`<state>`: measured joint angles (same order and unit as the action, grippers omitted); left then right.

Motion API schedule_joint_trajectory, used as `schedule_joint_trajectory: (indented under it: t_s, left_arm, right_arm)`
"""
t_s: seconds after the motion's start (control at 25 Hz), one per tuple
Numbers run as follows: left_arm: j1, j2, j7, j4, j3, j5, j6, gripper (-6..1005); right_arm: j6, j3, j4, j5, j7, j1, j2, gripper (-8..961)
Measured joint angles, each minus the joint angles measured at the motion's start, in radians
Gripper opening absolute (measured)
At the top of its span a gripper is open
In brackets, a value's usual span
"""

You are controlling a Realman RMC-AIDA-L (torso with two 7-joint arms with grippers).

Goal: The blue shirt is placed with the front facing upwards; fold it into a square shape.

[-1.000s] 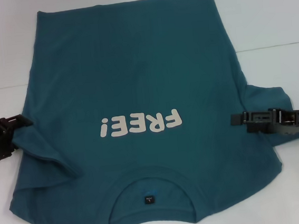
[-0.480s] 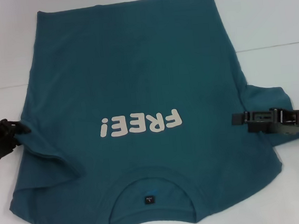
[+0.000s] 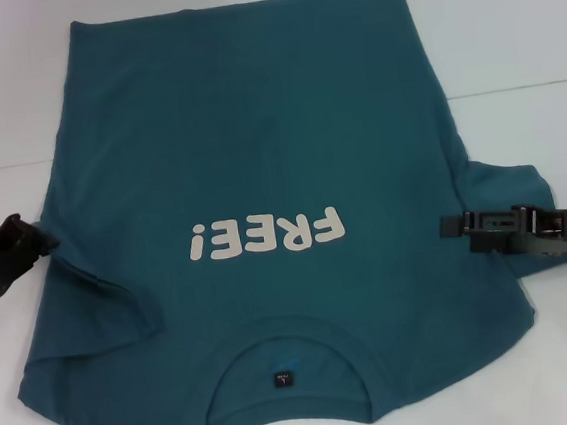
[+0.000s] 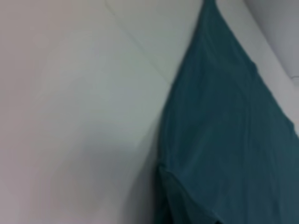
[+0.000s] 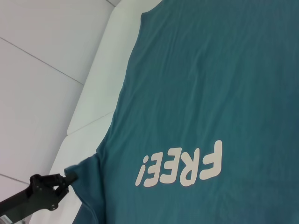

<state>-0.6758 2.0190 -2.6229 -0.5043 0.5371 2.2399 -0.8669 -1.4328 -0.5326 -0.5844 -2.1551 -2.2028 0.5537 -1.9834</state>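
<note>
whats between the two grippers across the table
Only the blue shirt lies there, chest up, its white FREE! lettering about midway between the left gripper and the right gripper. The head view shows this.

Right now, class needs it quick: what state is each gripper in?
Left gripper: at the blue shirt's left edge, nearly shut and closing.
Right gripper: over the right sleeve, open or shut cannot be told.

**Three cameras over one shirt**

The head camera looked down from above at the whole blue shirt on the white table. The left wrist camera sat close at the shirt's left edge. The right wrist camera looked across from the right, sharing the lettering and left gripper with the head view.
</note>
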Motion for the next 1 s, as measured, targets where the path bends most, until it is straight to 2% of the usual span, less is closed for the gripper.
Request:
schedule_joint_trajectory:
  t_s: [0.08,0.32,0.6,1.0]
  left_arm:
    - [-0.001,0.001,0.016,0.000,0.001,-0.025,-0.008,46]
    - [-0.012,0.018,0.082,-0.002,0.003,-0.110,-0.058,20]
    - [-0.042,0.049,0.097,0.007,0.000,-0.115,0.038,77]
    - [-0.079,0.053,0.109,0.058,0.004,-0.116,0.089,158]
  right_arm:
    - [0.000,0.001,0.000,0.000,0.000,0.000,0.000,908]
    - [0.000,0.001,0.000,0.000,0.000,-0.001,0.000,908]
    - [0.000,0.000,0.001,0.000,0.000,-0.002,0.000,908]
    - [0.002,0.000,0.003,0.000,0.001,-0.001,0.000,907]
